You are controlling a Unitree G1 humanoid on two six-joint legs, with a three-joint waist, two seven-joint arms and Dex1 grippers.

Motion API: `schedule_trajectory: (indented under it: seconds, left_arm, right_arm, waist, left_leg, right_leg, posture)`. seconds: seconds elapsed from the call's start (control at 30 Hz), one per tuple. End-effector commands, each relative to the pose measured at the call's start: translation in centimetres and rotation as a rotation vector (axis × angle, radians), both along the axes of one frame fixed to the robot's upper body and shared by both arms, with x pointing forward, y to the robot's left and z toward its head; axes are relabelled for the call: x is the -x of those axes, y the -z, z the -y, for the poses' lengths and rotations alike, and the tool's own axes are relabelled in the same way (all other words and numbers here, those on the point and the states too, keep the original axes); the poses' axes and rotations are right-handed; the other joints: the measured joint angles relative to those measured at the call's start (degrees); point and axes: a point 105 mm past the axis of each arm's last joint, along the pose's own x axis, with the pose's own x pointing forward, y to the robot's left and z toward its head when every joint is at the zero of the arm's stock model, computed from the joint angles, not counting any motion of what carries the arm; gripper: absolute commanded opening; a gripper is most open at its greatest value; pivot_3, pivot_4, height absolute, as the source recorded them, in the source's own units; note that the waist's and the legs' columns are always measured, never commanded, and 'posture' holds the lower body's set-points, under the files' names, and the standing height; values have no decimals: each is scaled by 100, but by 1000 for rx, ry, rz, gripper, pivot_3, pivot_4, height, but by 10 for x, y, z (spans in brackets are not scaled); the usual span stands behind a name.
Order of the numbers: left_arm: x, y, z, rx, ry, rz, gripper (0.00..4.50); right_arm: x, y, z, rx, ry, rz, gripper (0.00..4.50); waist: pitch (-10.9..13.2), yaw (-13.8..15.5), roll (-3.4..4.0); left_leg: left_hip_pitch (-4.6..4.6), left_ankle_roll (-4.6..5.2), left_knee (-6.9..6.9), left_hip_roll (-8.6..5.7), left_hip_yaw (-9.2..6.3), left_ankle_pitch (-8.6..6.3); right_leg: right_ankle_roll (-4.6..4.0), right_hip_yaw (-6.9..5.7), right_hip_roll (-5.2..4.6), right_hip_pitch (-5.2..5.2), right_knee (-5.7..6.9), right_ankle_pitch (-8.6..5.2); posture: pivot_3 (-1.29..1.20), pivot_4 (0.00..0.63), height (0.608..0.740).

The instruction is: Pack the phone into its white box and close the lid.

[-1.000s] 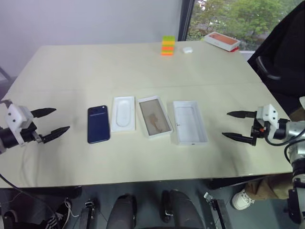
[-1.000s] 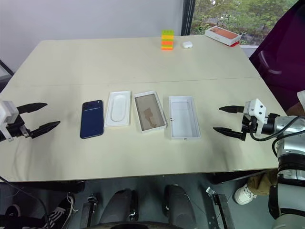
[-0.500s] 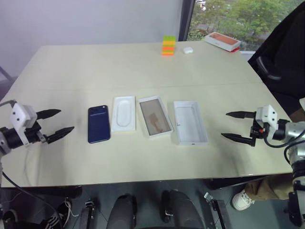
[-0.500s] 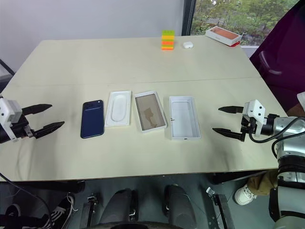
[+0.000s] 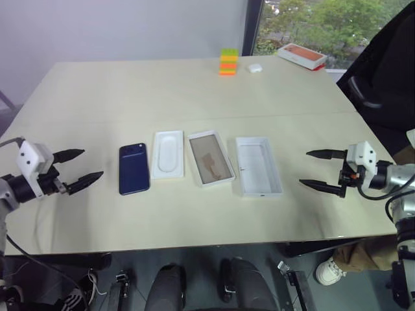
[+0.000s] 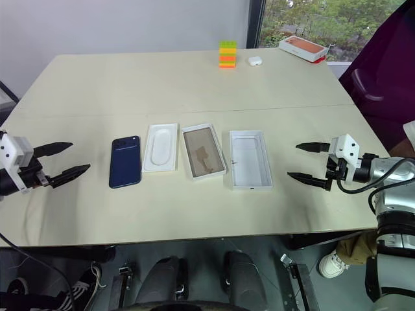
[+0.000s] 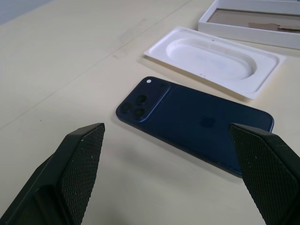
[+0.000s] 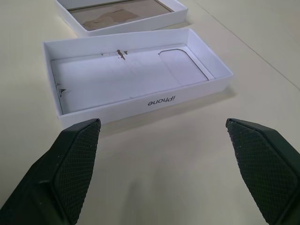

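Left eye view: four things lie in a row across the table (image 5: 194,84). From the left come the phone (image 5: 133,168), a flat white insert (image 5: 168,154), the white box (image 5: 210,157) with its tan floor, and the lid (image 5: 259,165) lying inside up. The left gripper (image 5: 76,169) hovers spread wide at 9 o'clock of the phone; the right gripper (image 5: 321,171), equally spread, sits at 3 o'clock of the lid. Both are empty.

Left wrist view: the phone lies back up just ahead of the open fingers (image 7: 79,164), its long axis running across the gripper's line, camera cluster nearer one finger. The left arm is clearly nearer.

Right wrist view: the lid lies ahead, broadside to the fingers.
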Motion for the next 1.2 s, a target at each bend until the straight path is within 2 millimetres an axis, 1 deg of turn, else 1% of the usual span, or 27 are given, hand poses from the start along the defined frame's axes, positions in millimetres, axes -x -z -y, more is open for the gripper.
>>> schedule_trajectory:
  seconds: [0.03, 0.17, 0.23, 0.27, 0.33, 0.4, 0.47, 0.53, 0.6, 0.67, 0.77, 0.83, 0.93, 0.97, 1.03, 1.07, 1.17, 1.2]
  left_arm:
    - [0, -14, 0, 16, -11, 53, 4442]
    - [-3, -9, 3, 56, -55, -57, 4442]
    - [3, 3, 15, 119, -19, -286, 4442]
    - [3, 3, 20, 138, -11, -319, 4442]
    - [1, -2, 26, 164, -15, -302, 4442]
    - [-2, -6, 29, 223, -49, -321, 4442]
    - [-12, -15, 38, 267, -80, -258, 4442]
    - [-17, -17, 51, 283, -100, -256, 4442]
    - [-22, -12, 59, 283, -135, -280, 4442]
    - [-25, -9, 66, 335, -154, -324, 4442]
    - [-33, -1, 77, 314, -221, -307, 4442]
    - [-37, 3, 87, 348, -238, -309, 4442]
    - [-44, 8, 97, 366, -285, -321, 4442]
    - [-46, 9, 99, 380, -291, -327, 4442]
    - [-45, 8, 119, 433, -240, -371, 4442]
    - [-47, 7, 125, 446, -232, -379, 4442]
    - [-54, 6, 132, 419, -256, -373, 4442]
    - [-60, 7, 132, 397, -280, -343, 4442]
  right_arm:
    - [-3, -13, -2, -4, -7, 57, 4484]
    - [-8, -22, -9, -53, -5, 69, 4484]
    - [-7, -27, -18, -99, -41, 35, 4484]
    - [-8, -32, -25, -122, -54, 38, 4484]
    - [-12, -39, -33, -130, -49, 77, 4484]
    - [-15, -46, -46, -146, -60, 90, 4484]
    - [-21, -55, -62, -178, -52, 100, 4484]
    - [-21, -54, -77, -158, -74, 83, 4484]
    - [-17, -51, -84, -152, -92, 61, 4484]
    - [-16, -51, -87, -146, -99, 45, 4484]
    - [-15, -52, -90, -130, -105, 57, 4484]
    - [-16, -53, -92, -136, -102, 65, 4484]
    - [-13, -48, -93, -117, -117, 54, 4484]
    - [-13, -47, -93, -115, -118, 53, 4484]
    - [-12, -47, -95, -125, -121, 41, 4484]
    - [-12, -46, -95, -123, -121, 42, 4484]
    - [-12, -43, -96, -111, -126, 45, 4484]
    - [-12, -43, -98, -113, -128, 49, 4484]
  waist:
    - [0, 1, 0]
    - [0, 0, 0]
    - [1, -7, -2]
    - [1, -8, -1]
    - [0, -8, 1]
    - [0, -1, 1]
    - [0, -1, 1]
    - [-1, 2, -3]
    - [-2, 12, -5]
    - [-2, 25, -5]
    - [-2, 16, -6]
    - [-2, 16, -6]
    - [-3, 17, -10]
    - [-4, 17, -10]
    - [-4, 15, -10]
    - [-4, 15, -10]
    - [-4, 15, -12]
    - [-4, 8, -12]
  left_leg:
    - [0, 0, 0, 0, 0, 0]
    - [0, 0, 0, 0, 0, 0]
    - [0, 0, 0, 0, -2, 0]
    - [0, 0, 0, 1, -3, 0]
    - [0, 0, -1, 2, -4, 0]
    - [1, 0, -1, 3, -6, 0]
    - [0, 0, 0, 2, -8, 0]
    - [0, 0, 1, 2, -9, 0]
    - [-2, -1, 1, 2, -12, 1]
    - [-4, -1, 1, -3, -14, 1]
    - [-4, -1, 1, -9, -13, 1]
    - [-4, -1, 5, -12, -13, 1]
    - [-4, -1, 9, -12, -17, 1]
    - [-3, -1, 10, -12, -19, 1]
    - [-3, -1, 9, -11, -21, 1]
    - [-3, -1, 9, -11, -22, 1]
    - [-2, -2, 10, -12, -22, 1]
    - [-2, -2, 10, -13, -22, 2]
  right_leg:
    - [0, 0, 0, 0, 0, 0]
    - [0, 0, 0, 1, 0, 0]
    - [1, 0, 0, 0, 1, 0]
    - [3, 0, 3, 0, 2, -2]
    - [4, 1, 3, -1, 3, -2]
    - [4, 1, 3, -1, 4, -2]
    - [4, 2, 3, -1, 5, -2]
    - [1, 2, 3, -1, 7, -1]
    - [0, 3, 3, 0, 6, 0]
    - [2, 4, 0, 0, 6, -1]
    - [3, 3, -6, 2, 4, -1]
    - [3, 5, -7, 4, 4, 0]
    - [2, 5, -6, 7, 5, 0]
    - [2, 5, -4, 8, 6, 0]
    - [2, 5, -3, 7, 6, 0]
    - [2, 6, -3, 8, 7, 0]
    - [3, 5, -3, 10, 6, 0]
    - [3, 5, -3, 10, 6, 0]
  posture:
    - [0, 150, 740]
    - [0, 150, 740]
    - [0, 150, 740]
    - [0, 150, 740]
    - [0, 150, 740]
    - [0, 150, 740]
    - [0, 150, 740]
    - [0, 150, 740]
    - [0, 150, 740]
    - [0, 150, 740]
    - [0, 150, 740]
    - [0, 150, 740]
    - [0, 150, 740]
    - [0, 150, 740]
    - [0, 150, 740]
    - [0, 150, 740]
    - [0, 150, 740]
    - [0, 150, 740]
